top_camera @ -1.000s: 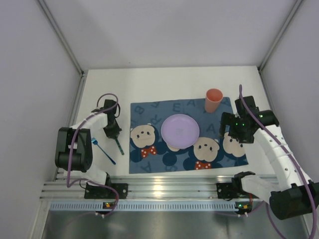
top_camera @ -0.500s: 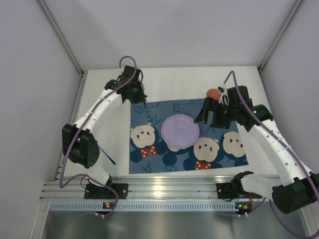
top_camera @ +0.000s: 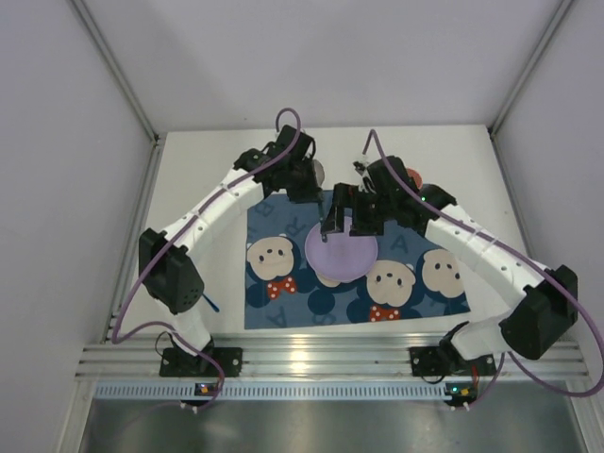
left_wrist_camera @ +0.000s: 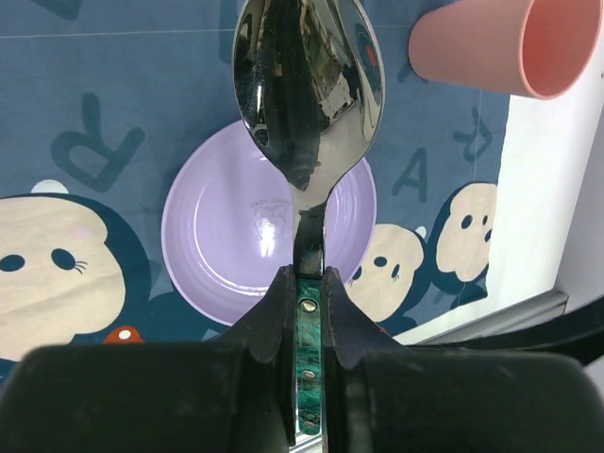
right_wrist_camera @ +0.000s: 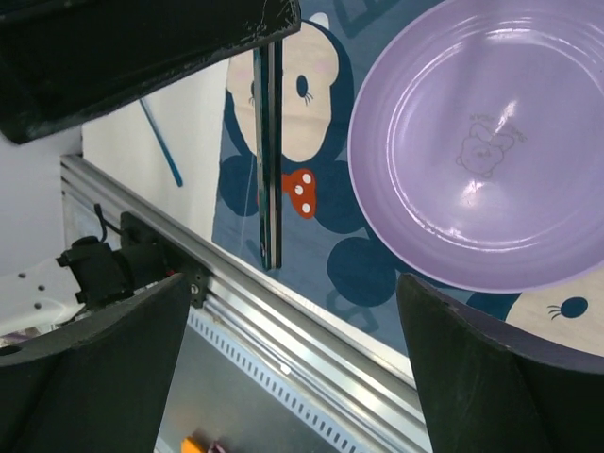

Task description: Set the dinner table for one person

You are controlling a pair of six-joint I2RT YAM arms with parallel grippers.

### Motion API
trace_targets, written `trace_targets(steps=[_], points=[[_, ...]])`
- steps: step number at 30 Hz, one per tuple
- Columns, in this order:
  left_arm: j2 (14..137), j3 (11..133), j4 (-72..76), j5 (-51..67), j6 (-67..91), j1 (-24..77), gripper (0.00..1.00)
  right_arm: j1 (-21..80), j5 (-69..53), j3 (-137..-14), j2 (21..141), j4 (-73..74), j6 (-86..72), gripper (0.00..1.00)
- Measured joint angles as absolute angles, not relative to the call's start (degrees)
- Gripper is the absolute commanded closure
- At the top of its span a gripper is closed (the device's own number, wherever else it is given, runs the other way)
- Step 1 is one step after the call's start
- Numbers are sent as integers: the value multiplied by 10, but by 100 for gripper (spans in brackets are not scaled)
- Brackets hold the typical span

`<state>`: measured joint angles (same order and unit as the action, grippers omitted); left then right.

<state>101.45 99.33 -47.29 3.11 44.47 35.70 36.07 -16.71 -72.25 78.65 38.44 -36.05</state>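
From above, the left gripper (top_camera: 312, 190) hangs over the far edge of the dark blue cloth placemat printed with cartoon mice (top_camera: 311, 307). The right gripper (top_camera: 347, 220) faces it just above the round lilac plastic plate (top_camera: 342, 257). I would guess they meet there so that a utensil can be handed across or laid beside the plate. The plain white matte dinner table (top_camera: 198, 179) lies beneath both, its bare surface showing at 12 and 9 o'clock of the left gripper. A slim blue utensil (top_camera: 209, 304) rests on it at 7 o'clock, well apart from either gripper. A pink plastic cup (top_camera: 413, 176) peeks from behind the right arm at 2 o'clock of the plate. In the left wrist view, the fingers (left_wrist_camera: 274, 311) are clenched on the green handle of a shiny steel spoon (left_wrist_camera: 307, 85). Its bowl points forward above the plate (left_wrist_camera: 217, 236), with the cup (left_wrist_camera: 500, 42) at 1 o'clock. Bare dinner table (left_wrist_camera: 552, 179) shows at 3 o'clock, past the placemat's edge. In the right wrist view, that gripper's fingers (right_wrist_camera: 85, 377) are spread wide and grasp nothing. The spoon (right_wrist_camera: 268, 160) hangs edge-on at 11 o'clock, and the plate (right_wrist_camera: 491, 170) fills 1 o'clock. The dinner table (right_wrist_camera: 193, 118) is a white strip at 10 o'clock carrying the blue utensil (right_wrist_camera: 160, 142), just beyond the ribbed aluminium rail (right_wrist_camera: 274, 326).
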Motion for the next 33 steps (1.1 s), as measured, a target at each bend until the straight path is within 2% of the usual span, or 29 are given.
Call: trace_targets(steps=[5, 8, 9, 11, 12, 14, 15, 20, 23, 24, 27, 28, 31, 33], points=[[1015, 993, -477, 32, 445, 371, 100, 395, -136, -725, 827, 380, -366, 25], [1015, 993, -483, 28, 444, 374, 100, 407, -123, -725, 842, 375, -371, 41], [1015, 993, -483, 28, 444, 373, 100, 409, -118, -726, 845, 374, -373, 52], [1014, 991, -480, 29, 445, 372, 100, 413, -107, -728, 851, 373, -376, 68], [1012, 987, -477, 29, 446, 373, 100, 413, -105, -729, 854, 371, -378, 81], [1010, 976, -467, 30, 449, 373, 100, 417, -102, -729, 856, 367, -381, 89], [1010, 970, -463, 30, 451, 373, 100, 419, -101, -730, 856, 367, -383, 98], [1004, 954, -448, 35, 452, 372, 100, 422, -90, -730, 855, 369, -388, 100], [999, 951, -439, 37, 452, 372, 87, 422, -77, -728, 843, 371, -387, 100], [997, 951, -435, 39, 452, 373, 77, 422, -72, -727, 837, 374, -387, 100], [992, 951, -435, 38, 439, 376, 65, 422, -53, -721, 805, 391, -381, 100], [991, 951, -438, 34, 432, 378, 52, 422, -44, -720, 792, 400, -377, 100], [986, 951, -449, 14, 409, 379, 39, 422, -14, -716, 753, 428, -371, 100], [976, 950, -468, -13, 392, 373, 39, 417, 12, -699, 721, 452, -368, 100]])
